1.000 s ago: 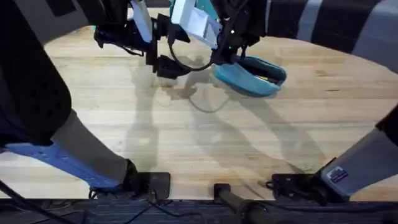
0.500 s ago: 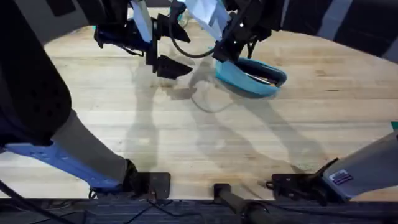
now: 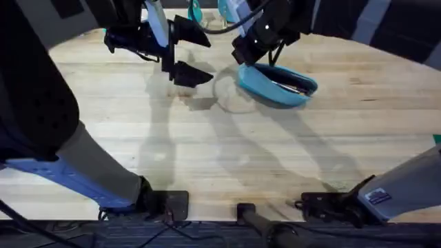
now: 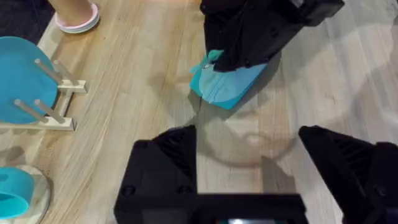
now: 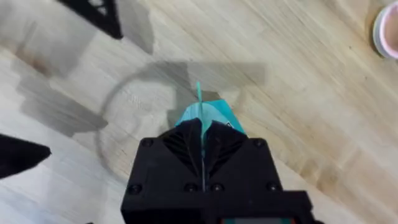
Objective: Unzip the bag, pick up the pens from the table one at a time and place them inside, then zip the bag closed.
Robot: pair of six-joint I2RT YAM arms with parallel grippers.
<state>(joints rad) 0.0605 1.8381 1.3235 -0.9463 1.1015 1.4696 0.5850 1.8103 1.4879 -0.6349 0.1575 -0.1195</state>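
now right gripper (image 5: 202, 140) pinches bag (image 3: 279, 84) end; left gripper (image 4: 249, 168) open nearby

- Bare table (image 4: 143, 93) lies between the left gripper (image 4: 249, 162)'s spread fingers and ahead of them.
- Beyond, the bag (image 4: 227, 84) and the right gripper (image 4: 249, 37) pinching it block the way.

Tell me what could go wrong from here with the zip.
The right gripper is shut on the bag at one end, while the left gripper hangs open beside it, holding nothing. Pulled now, the unanchored bag may slide along the table rather than zip. It gapes, so pens might snag.
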